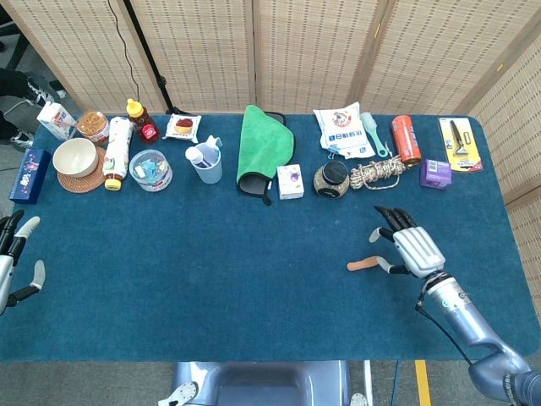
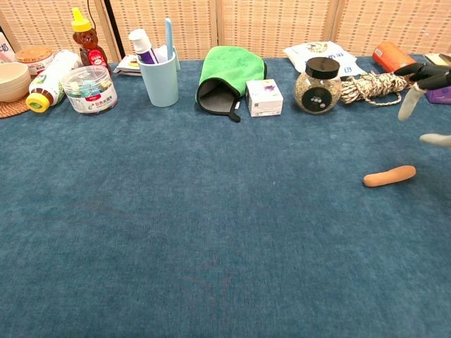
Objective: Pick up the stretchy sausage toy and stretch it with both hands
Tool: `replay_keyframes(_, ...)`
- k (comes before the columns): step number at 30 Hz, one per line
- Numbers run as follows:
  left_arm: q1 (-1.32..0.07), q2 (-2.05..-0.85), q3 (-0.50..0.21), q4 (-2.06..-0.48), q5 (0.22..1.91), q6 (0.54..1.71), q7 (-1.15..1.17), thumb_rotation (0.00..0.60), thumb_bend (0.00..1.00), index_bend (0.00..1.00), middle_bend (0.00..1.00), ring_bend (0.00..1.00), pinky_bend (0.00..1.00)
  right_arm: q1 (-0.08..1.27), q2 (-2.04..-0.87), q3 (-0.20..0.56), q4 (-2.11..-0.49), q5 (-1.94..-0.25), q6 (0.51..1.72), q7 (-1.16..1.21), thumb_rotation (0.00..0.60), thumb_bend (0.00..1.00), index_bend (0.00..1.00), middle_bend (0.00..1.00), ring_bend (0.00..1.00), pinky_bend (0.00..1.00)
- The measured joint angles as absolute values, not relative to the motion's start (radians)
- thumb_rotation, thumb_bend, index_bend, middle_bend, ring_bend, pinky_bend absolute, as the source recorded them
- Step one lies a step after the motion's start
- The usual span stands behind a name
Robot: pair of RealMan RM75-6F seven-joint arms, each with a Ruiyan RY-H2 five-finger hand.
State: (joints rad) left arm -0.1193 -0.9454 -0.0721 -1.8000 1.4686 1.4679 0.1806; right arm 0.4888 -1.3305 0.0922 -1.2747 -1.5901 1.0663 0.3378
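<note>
The stretchy sausage toy [image 1: 363, 265] [image 2: 389, 176], a small orange-brown roll, lies flat on the blue table cloth right of centre. My right hand [image 1: 406, 245] [image 2: 425, 91] hovers just to its right with fingers spread, holding nothing; in the head view its thumb reaches over the toy's right end, while the chest view shows the fingertips above the toy, apart from it. At the table's left edge my left hand [image 1: 13, 258] stays open and empty, seen only in the head view.
A row of items lines the far side: bowl [image 1: 74, 156], honey bottle [image 1: 142, 121], blue cup [image 1: 207, 164], green cloth [image 1: 264, 144], small box [image 1: 290, 181], jar [image 1: 331, 179], rope [image 1: 378, 172], orange can [image 1: 405, 139], purple box [image 1: 435, 172].
</note>
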Motion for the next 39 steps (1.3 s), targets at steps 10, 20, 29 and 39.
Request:
replay_keyframes(10,-0.124,-0.946,-0.070,-1.796,1.467,1.461,0.184,0.360,0.53,0.12,0.04,0.04,0.03,0.511,-1.414,0.041,-1.152,-1.610,1.047,0.340,0.600,0.37,0.41,0.01,0.00,0.00)
replay_keyframes(20,-0.123,-0.944,-0.069,-1.796,1.464,1.464,0.186,0.360,0.53,0.12,0.04,0.03,0.03,0.533,-1.471,0.012,-1.052,-1.618,1.035,0.358,0.600,0.37,0.40,0.01,0.00,0.00)
replay_keyframes(29,-0.121,-0.943,-0.068,-1.796,1.462,1.467,0.183,0.359,0.53,0.12,0.03,0.03,0.03,0.541,-1.500,-0.014,-0.979,-1.627,1.036,0.375,0.600,0.38,0.42,0.01,0.00,0.00)
replay_keyframes(39,-0.120,-0.944,-0.068,-1.795,1.462,1.471,0.179,0.360,0.53,0.12,0.03,0.02,0.03,0.541,-1.515,-0.029,-0.939,-1.620,1.040,0.387,0.600,0.38,0.43,0.02,0.00,0.00)
